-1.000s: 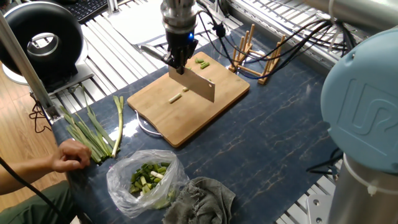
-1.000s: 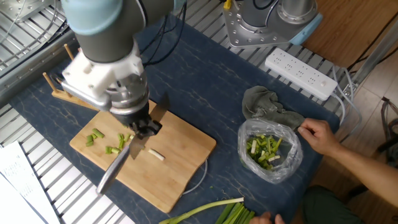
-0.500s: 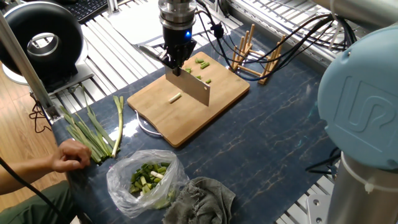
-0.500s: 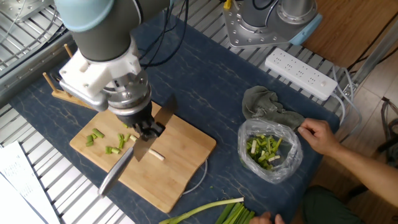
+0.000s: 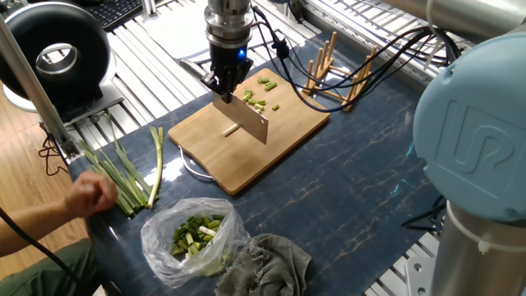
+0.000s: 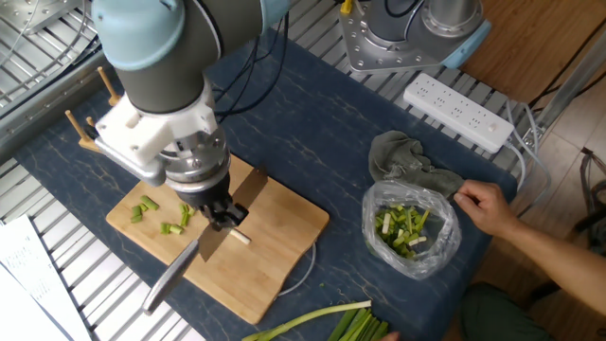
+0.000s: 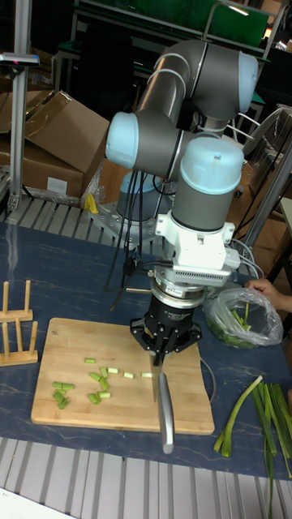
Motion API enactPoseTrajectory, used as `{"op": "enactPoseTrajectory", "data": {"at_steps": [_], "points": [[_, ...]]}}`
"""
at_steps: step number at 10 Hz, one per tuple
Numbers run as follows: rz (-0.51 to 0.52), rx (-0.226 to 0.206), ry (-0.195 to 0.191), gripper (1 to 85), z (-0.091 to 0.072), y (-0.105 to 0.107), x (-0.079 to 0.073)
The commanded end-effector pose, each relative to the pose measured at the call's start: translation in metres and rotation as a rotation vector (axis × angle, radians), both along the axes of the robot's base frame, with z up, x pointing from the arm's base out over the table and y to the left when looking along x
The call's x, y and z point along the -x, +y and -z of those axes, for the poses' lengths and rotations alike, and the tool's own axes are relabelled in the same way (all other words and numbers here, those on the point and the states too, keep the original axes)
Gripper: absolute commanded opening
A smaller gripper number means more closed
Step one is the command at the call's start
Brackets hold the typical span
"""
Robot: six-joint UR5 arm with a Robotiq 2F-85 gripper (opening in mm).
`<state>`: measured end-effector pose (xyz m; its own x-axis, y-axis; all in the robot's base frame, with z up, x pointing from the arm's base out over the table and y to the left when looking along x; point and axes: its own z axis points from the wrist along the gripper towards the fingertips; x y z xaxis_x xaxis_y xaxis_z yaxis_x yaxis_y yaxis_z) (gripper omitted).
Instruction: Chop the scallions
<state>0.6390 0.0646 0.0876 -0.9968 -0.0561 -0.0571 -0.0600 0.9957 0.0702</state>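
— What covers the table (image 5: 370,177)?
— A dark blue marbled mat. On it lie a wooden cutting board (image 5: 283,136), a wooden rack (image 5: 341,74), and a grey rag (image 5: 271,263).
— Anything else?
— A clear bag of chopped greens (image 5: 193,234), uncut green stalks (image 5: 123,177), and a white power strip (image 6: 459,114).

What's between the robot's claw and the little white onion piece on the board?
In the other fixed view, only the knife held in the claw; its blade reaches down beside the pale scallion piece.

scallions (image 5: 261,101) on board (image 5: 288,131), bag (image 5: 193,234) beside.
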Motion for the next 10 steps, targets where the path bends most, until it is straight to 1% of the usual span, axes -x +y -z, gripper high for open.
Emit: {"op": "enactPoseTrajectory", "data": {"at_steps": [1,5,10], "points": [[0.008,-0.004,-0.013,1.7,0.0038,0.0023,-0.0042],[0.01,-0.002,-0.019,1.7,0.0071,0.0029,-0.0057],[0.013,0.009,-0.025,1.7,0.0126,0.0049,-0.0017]]}}
